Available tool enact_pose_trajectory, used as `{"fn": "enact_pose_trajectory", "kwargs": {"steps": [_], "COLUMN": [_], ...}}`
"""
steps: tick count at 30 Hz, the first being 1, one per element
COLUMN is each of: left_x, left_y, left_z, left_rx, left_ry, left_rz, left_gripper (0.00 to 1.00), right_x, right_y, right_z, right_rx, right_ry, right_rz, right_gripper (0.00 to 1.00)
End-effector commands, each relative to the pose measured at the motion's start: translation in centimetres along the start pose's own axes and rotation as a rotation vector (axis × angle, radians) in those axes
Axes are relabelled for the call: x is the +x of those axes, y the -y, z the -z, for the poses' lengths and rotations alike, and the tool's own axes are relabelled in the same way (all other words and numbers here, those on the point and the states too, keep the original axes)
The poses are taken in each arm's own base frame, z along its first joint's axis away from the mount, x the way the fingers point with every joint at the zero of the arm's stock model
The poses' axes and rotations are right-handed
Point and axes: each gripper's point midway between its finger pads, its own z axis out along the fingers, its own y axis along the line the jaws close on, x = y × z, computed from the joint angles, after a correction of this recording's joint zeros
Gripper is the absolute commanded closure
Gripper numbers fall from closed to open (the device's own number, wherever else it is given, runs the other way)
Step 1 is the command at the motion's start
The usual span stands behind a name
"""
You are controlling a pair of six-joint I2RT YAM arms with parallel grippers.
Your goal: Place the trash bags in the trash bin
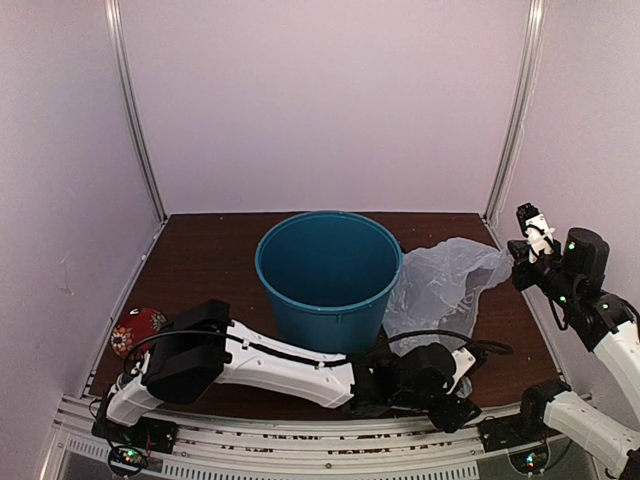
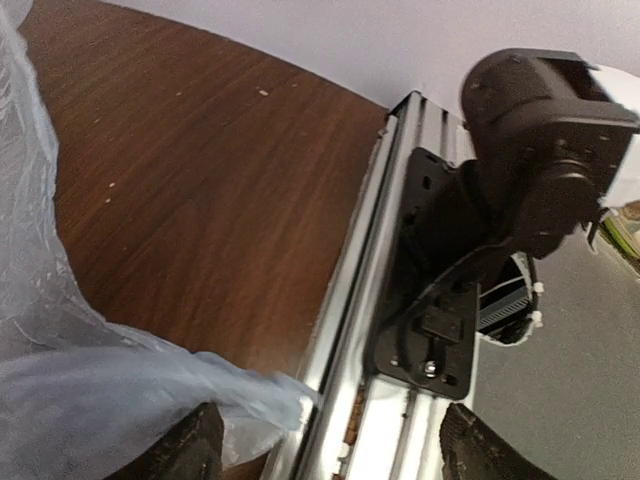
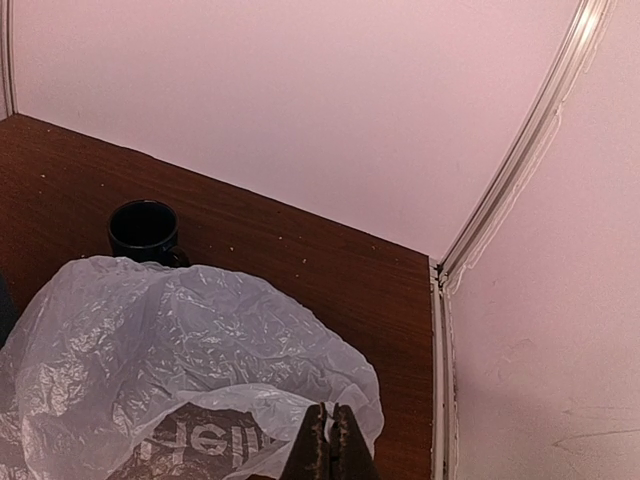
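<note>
The teal-blue trash bin [image 1: 328, 275] stands upright and open in the middle of the table. The pale translucent trash bag [image 1: 440, 285] lies crumpled to its right, touching the bin's side. My right gripper [image 1: 512, 252] is shut on the bag's right edge; in the right wrist view the fingers [image 3: 330, 440] pinch the plastic next to the "hello!" lettering on the trash bag [image 3: 190, 340]. My left gripper [image 1: 458, 408] lies low at the front edge. In the left wrist view it [image 2: 340, 440] is wide open, with a corner of the bag [image 2: 100, 390] by its left finger, not gripped.
A dark mug [image 3: 145, 228] stands beyond the bag near the back wall. A red patterned ball [image 1: 137, 330] sits at the table's left edge. The metal front rail [image 2: 350, 330] and the right arm's base [image 2: 540, 150] are close to my left gripper. Walls enclose the table.
</note>
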Motion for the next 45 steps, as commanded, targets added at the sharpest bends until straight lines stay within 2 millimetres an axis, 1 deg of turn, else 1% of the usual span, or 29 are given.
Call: {"fn": "enact_pose_trajectory", "kwargs": {"steps": [1, 5, 9, 10, 12, 14, 18, 19, 21, 22, 23, 25, 27, 29, 30, 31, 33, 35, 36, 37, 38, 39, 42, 44, 45], "left_x": [-2.0, -3.2, -4.8, -5.0, -5.4, -5.6, -6.4, -6.4, -6.2, -6.0, -6.0, -6.0, -6.2, -6.9, -7.5, -8.1, -10.1, -11.8, -12.8, -13.8, -15.1, -16.3, -20.6, -23.7, -25.5], "left_y": [-2.3, -3.0, -3.0, -2.8, -2.5, -2.4, -1.8, -2.0, -2.9, -3.3, -3.3, -3.3, -2.9, -2.3, -1.7, -1.1, 0.6, 1.7, 2.1, 2.5, 2.9, 3.3, 5.1, 6.1, 6.7], "left_z": [-0.5, -0.9, -1.2, -1.4, -2.1, -2.6, -2.9, -3.1, -3.7, -4.0, -4.2, -4.4, -4.2, -3.4, -2.8, -2.2, -0.2, 1.9, 3.0, 4.2, 5.5, 6.7, 11.1, 14.4, 16.2], "left_rx": [-0.047, -0.07, -0.061, -0.046, -0.017, 0.001, 0.033, 0.023, -0.022, -0.025, -0.014, 0.003, 0.016, 0.032, 0.044, 0.058, 0.101, 0.103, 0.096, 0.086, 0.072, 0.062, 0.033, -0.004, -0.025], "left_ry": [0.073, 0.124, 0.218, 0.233, 0.245, 0.25, 0.283, 0.28, 0.272, 0.272, 0.279, 0.283, 0.283, 0.291, 0.298, 0.303, 0.331, 0.352, 0.363, 0.375, 0.394, 0.41, 0.469, 0.517, 0.552], "left_rz": [0.061, 0.064, 0.048, 0.041, 0.032, 0.034, 0.042, 0.051, 0.082, 0.089, 0.092, 0.088, 0.068, 0.041, 0.021, -0.001, -0.058, -0.111, -0.136, -0.162, -0.182, -0.207, -0.302, -0.361, -0.393], "left_gripper": [0.22, 0.21, 0.21, 0.22, 0.31, 0.36, 0.37, 0.37, 0.37, 0.4, 0.47, 0.58, 0.7, 0.85, 0.9, 0.95, 1.0, 1.0, 1.0, 1.0, 1.0, 1.0, 1.0, 1.0, 1.0], "right_x": [-0.1, -0.2, -0.1, -0.2, -0.1, -0.1, 0.0, 0.0, 0.0, 0.1, 0.1, 0.1, 0.1, 0.1, 0.0, -0.1, -0.7, -2.0, -3.1, -4.7, -6.4, -8.5, -14.5, -18.5, -20.0], "right_y": [-0.1, 0.0, -0.1, 0.0, 0.0, 0.0, 0.0, 0.0, 0.0, 0.0, 0.0, 0.1, 0.1, 0.5, 0.9, 1.3, 1.9, 2.4, 2.6, 3.0, 3.4, 3.9, 4.8, 5.5, 5.8], "right_z": [0.0, 0.1, 0.1, 0.1, 0.1, 0.1, -0.1, -0.1, -0.2, -0.2, -0.2, -0.2, -0.2, -0.2, -0.3, -0.3, -0.4, -0.4, -0.3, 0.0, 0.4, 1.1, 3.1, 4.7, 5.3], "right_rx": [-0.004, -0.003, -0.003, -0.002, 0.0, 0.002, 0.0, -0.001, -0.001, -0.001, 0.0, 0.004, 0.008, 0.027, 0.048, 0.07, 0.095, 0.099, 0.095, 0.093, 0.093, 0.093, 0.072, 0.067, 0.065], "right_ry": [0.017, 0.019, 0.019, 0.019, 0.017, 0.015, 0.01, 0.009, 0.008, 0.006, 0.006, 0.004, 0.003, 0.0, -0.004, -0.009, -0.012, -0.009, -0.006, 0.005, 0.023, 0.058, 0.175, 0.255, 0.284], "right_rz": [-0.001, -0.001, 0.0, 0.001, 0.001, -0.001, -0.001, -0.001, -0.002, -0.002, -0.002, -0.003, -0.004, -0.007, -0.016, -0.025, -0.025, -0.027, -0.029, -0.033, -0.037, -0.042, -0.047, -0.052, -0.056], "right_gripper": [1.0, 1.0, 1.0, 1.0, 1.0, 1.0, 1.0, 1.0, 1.0, 1.0, 1.0, 1.0, 1.0, 1.0, 1.0, 1.0, 1.0, 1.0, 1.0, 1.0, 1.0, 1.0, 1.0, 1.0, 1.0]}}
